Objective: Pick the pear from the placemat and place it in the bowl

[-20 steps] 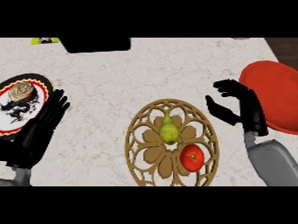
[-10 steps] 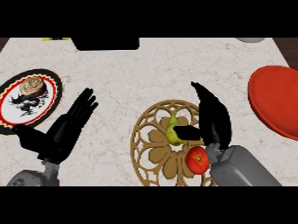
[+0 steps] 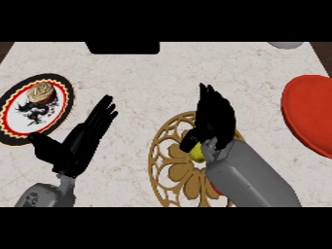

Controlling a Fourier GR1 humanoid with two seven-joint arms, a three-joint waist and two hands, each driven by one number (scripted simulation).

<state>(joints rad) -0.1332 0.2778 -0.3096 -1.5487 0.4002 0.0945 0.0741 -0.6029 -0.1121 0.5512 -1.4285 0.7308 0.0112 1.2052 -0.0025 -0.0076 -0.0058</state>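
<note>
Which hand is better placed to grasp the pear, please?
The right hand: it sits over the pear on the placemat, nearer the red bowl; the left hand is open beside the mat.

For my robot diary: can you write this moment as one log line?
right hand: over pear on placemat | left hand: open, resting | bowl: no pear
</note>
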